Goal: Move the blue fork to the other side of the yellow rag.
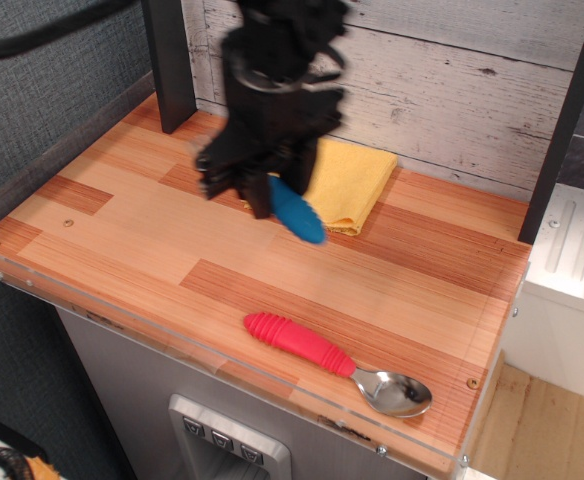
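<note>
Blue fork (295, 210) hanging in the air, handle end pointing down and toward the camera, tines sticking out behind the gripper (262, 195). Being carried above the front left corner of the yellow rag (344, 183), partly overlapping that corner in this view. Height above the cloth hard to judge from one view.

Largest to smallest, all placed against the rag: wooden tabletop (122, 225) spreading out beneath it; black arm looming over its left half; rag itself lying flat near the back wall; red-handled spoon (337, 362) lying well in front of it, near the table's front edge.

Gripper clenched on the fork's handle, gripping firmly by the look of it.

Step in hand, as a judgement: mid-transfer, crossing over the rag toward its left side. Next move likely calling for travelling past the rag's left edge, lowering onto bare wood there, then letting go.

No brands, labels or readable writing showing anywhere.
</note>
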{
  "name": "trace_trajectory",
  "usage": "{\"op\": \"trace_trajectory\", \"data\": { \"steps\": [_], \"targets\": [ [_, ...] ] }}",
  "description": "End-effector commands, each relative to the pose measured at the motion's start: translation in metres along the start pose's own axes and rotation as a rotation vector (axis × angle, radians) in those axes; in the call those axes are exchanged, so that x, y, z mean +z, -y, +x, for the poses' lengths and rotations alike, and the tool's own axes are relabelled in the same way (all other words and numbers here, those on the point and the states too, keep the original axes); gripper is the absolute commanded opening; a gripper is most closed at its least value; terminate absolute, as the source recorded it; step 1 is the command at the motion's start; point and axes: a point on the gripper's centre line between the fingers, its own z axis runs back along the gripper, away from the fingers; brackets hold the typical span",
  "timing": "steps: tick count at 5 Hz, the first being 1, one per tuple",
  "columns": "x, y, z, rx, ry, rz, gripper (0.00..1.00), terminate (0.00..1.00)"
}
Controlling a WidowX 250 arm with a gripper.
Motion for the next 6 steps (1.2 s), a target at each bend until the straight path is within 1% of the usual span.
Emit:
{"op": "trace_trajectory", "data": {
  "steps": [1, 2, 3, 4, 5, 6],
  "targets": [
    [-0.007, -0.011, 0.025, 0.475, 0.042, 0.036, 0.0, 0.0],
    [-0.018, -0.014, 0.037, 0.722, 0.058, 0.085, 0.0, 0.0],
    [-0.024, -0.019, 0.049, 0.942, 0.071, 0.099, 0.0, 0.0],
    [-0.03, -0.017, 0.065, 1.048, 0.096, 0.093, 0.0, 0.0],
    [-0.036, -0.013, 0.082, 1.052, 0.15, 0.124, 0.0, 0.0],
    [-0.046, -0.015, 0.1, 1.089, 0.161, 0.114, 0.0, 0.0]
  ]
}}
